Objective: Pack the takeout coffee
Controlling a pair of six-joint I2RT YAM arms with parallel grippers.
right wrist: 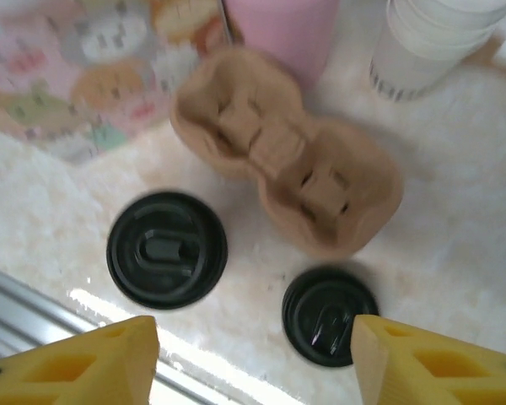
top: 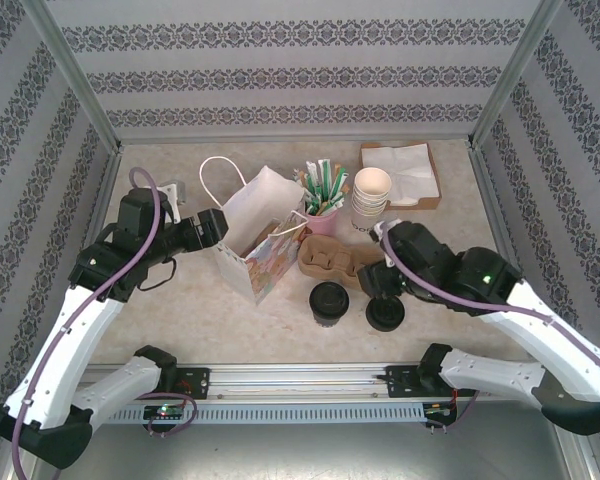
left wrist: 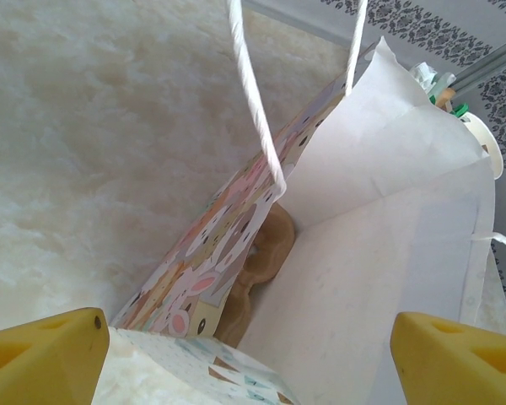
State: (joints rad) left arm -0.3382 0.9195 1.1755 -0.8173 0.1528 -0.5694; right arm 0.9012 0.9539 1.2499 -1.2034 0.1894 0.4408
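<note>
The coffee (right wrist: 167, 250) stands on the table between the bag and the near rail, just in front of the carrier (right wrist: 287, 181). From my right wrist I see mostly its black lid. The cup wall is hidden beneath it, so I judge it is the lidded cup because it looks larger and higher than the lid (right wrist: 329, 314) lying to its right.

I expect thin paper walls that dent under a hard squeeze, and a press-fit lid that could pop off if I lift by it. If there is liquid inside it will be bottom-heavy and may slosh. I would take hold across the cup wall just under the lid rim, where the rolled edge stiffens the paper, and squeeze lightly.

It stands upright, its long axis vertical and its lid facing up, and it should stay that way.

My right gripper (right wrist: 253, 329) hovers above the two lids, fingers apart, with nothing between them. My left gripper (left wrist: 249, 325) is at the mouth of the bag (left wrist: 388, 253), fingers spread wide. The bag's wall lies between them, but I cannot tell whether they touch it.
</note>
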